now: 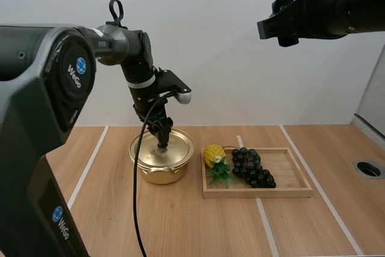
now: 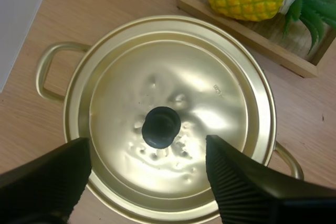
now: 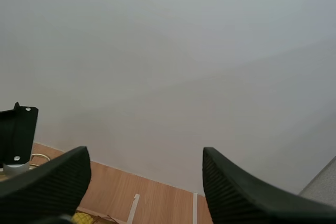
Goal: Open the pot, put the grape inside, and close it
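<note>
Your left end effector [image 2: 146,148] hangs released astride the lid knob [image 2: 161,127] of the pot [image 1: 161,170], toward the far edge of the surface [image 1: 180,227]. Your right end effector [image 3: 144,155], also released, is raised high.

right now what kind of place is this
Probably a robot test bench, not a kitchen: a tape-marked wooden table, a lidded pot, and grapes in a wooden tray.

I'm viewing the table [image 1: 180,227] from behind and above; my left wrist camera is peering straight down, close over the pot [image 1: 157,173], shared with the high view; my right wrist camera is facing forward.
</note>
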Available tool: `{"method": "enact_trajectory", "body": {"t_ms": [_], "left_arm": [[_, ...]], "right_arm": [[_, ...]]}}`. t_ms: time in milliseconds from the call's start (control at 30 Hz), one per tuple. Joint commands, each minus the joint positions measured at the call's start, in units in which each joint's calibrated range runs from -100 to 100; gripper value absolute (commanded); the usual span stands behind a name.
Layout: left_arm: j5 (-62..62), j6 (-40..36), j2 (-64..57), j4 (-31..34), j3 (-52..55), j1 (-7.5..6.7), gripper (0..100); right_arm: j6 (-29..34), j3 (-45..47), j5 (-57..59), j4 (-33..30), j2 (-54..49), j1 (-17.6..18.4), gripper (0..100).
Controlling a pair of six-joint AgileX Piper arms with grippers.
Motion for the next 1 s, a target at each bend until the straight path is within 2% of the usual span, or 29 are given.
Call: {"method": "enact_trajectory", "body": {"t_ms": [0, 133, 400, 700, 967], "left_arm": [[1.4, 0.1, 1.2, -1.2, -2.0, -0.19, 100], [1.6, 0.6, 2.0, -2.0, -2.1, -0.44, 100], [-0.3, -0.9, 3.7, 1.5, -2.1, -3.29, 100], [-1.0, -3.4, 3.7, 5.8, -2.1, -3.2, 100], [-1.2, -3.9, 3.7, 4.9, -2.1, -3.07, 100]], "right_arm": [[-0.4, -0.3, 0.1, 0.2, 0.4, 0.1, 100], [-0.4, -0.3, 0.1, 0.2, 0.5, 0.1, 100], [-0.4, -0.3, 1.5, 0.0, 0.5, 0.1, 100], [-0.4, -0.3, 2.2, 0.1, 0.5, 0.1, 100], [-0.4, -0.3, 2.2, 0.1, 0.5, 0.1, 100]]}}
